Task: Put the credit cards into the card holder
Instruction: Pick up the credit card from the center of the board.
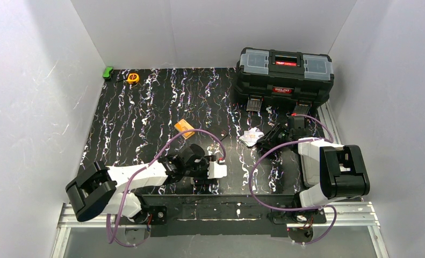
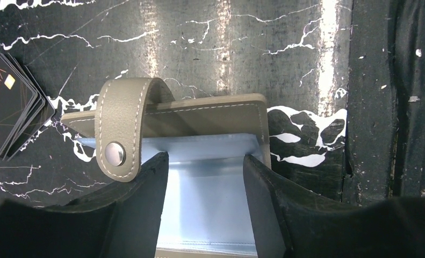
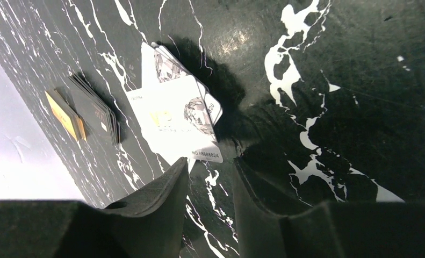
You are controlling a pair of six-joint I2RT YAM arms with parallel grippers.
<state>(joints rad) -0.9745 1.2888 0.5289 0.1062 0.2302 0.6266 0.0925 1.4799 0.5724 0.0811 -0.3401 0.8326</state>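
White credit cards (image 3: 172, 115) lie before right tool (image 3: 211, 161).

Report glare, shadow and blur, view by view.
Top external: even light, sharp. Left wrist: glare streaks on the table above the card holder; pincer fingers dark and soft. Right wrist: white cards cast a dark shadow; wall washed out.

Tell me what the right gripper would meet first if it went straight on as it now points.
Most likely the near corner of the white credit cards, lying just ahead of the right gripper. Depth is unclear; it might touch the table first.
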